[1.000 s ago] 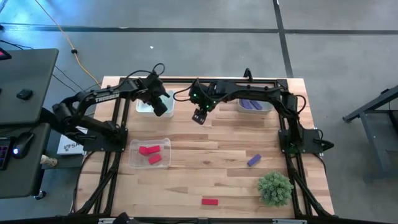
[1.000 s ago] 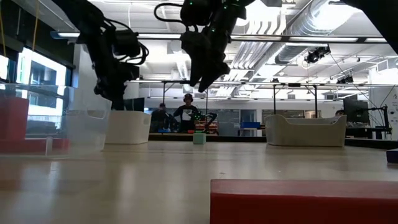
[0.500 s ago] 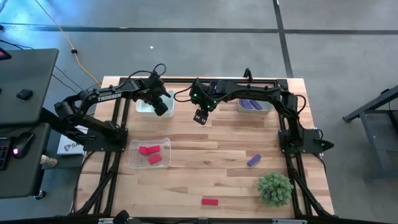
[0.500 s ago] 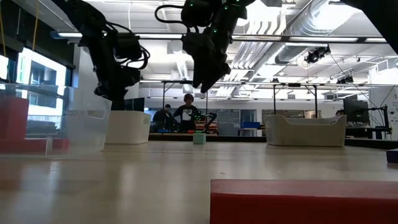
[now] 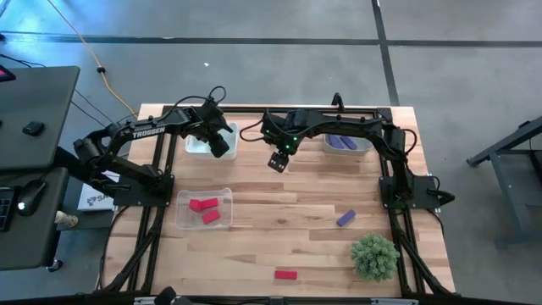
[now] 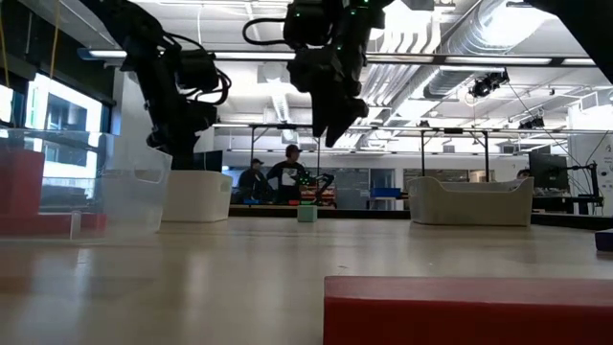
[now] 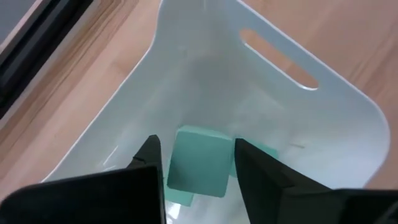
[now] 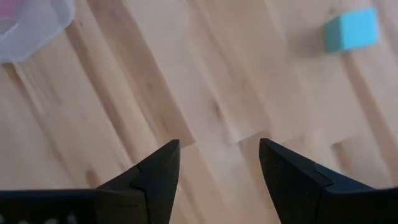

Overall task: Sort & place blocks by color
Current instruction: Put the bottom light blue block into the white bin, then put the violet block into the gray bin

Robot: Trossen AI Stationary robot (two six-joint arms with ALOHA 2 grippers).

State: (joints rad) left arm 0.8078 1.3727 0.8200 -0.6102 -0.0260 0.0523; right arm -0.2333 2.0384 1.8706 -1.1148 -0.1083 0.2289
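Wood table (image 5: 279, 246), red block (image 5: 285, 274) lying crosswise, purple block (image 5: 345, 219) diagonal

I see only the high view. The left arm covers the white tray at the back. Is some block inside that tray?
Observer: Yes. The left wrist view shows a teal block in the tray, right in front of the left tool.
Operator: And the right tool, does it carry anything?
Observer: No. The right tool is open and empty, above the bare table.
Operator: Is any loose block near it?
Observer: A loose teal block lies on the table ahead of it; it does not show from above.
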